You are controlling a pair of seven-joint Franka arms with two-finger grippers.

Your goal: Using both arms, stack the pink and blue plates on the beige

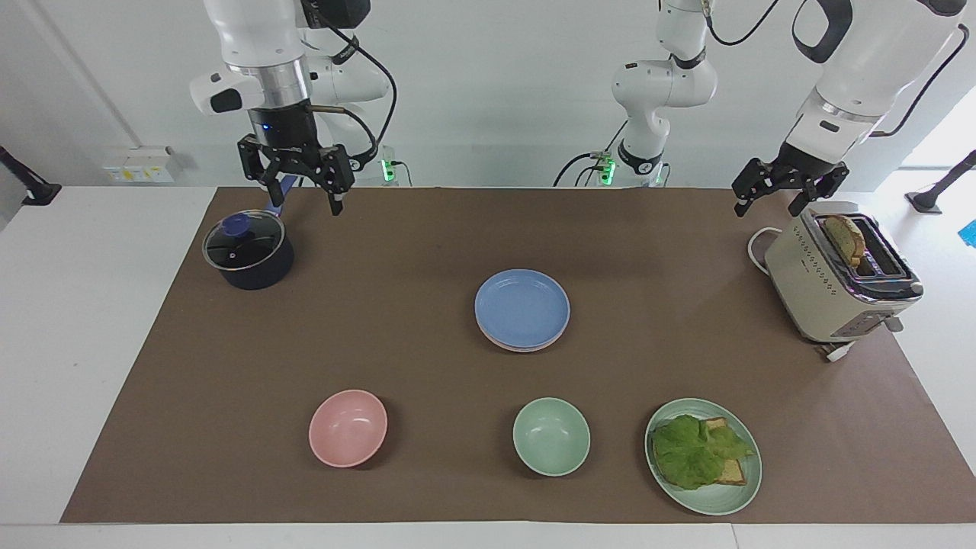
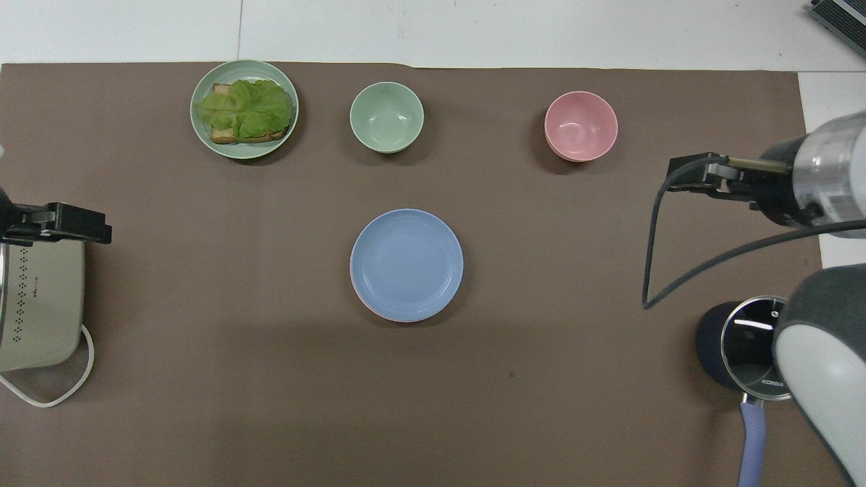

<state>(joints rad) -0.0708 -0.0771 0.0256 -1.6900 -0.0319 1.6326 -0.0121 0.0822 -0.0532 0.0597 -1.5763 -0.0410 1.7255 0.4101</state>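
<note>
White walls frame a table [image 1: 91, 320] covered by a brown mat [image 1: 671, 305], where a stack of plates sits mid-mat. On top lies the blue plate [image 1: 522, 306]; a sliver of the pink plate [image 2: 379, 314] peeks from under it, and the pale lowest rim in the facing view is probably the beige plate [image 1: 526, 348], though it is hard to tell. The stacking looks done.

High over the mat, farther from the robots than the lidded saucepan [image 1: 248, 252], the right gripper [image 1: 299, 171] hangs with fingers spread wide and nothing in them. At the left arm's end, above the toaster [image 1: 839, 274] with its bread slice, the left gripper [image 1: 789, 187] waits, likewise open and empty.

Farther from the robots than the stack stand a pink bowl [image 1: 348, 428], a green bowl [image 1: 551, 436] and a green plate [image 1: 703, 455] carrying a lettuce-topped toast.

Such plates appear light, rigid and smooth; they would likely be taken by the raised rim, pinched at the edge, and could slide on one another if nudged.
</note>
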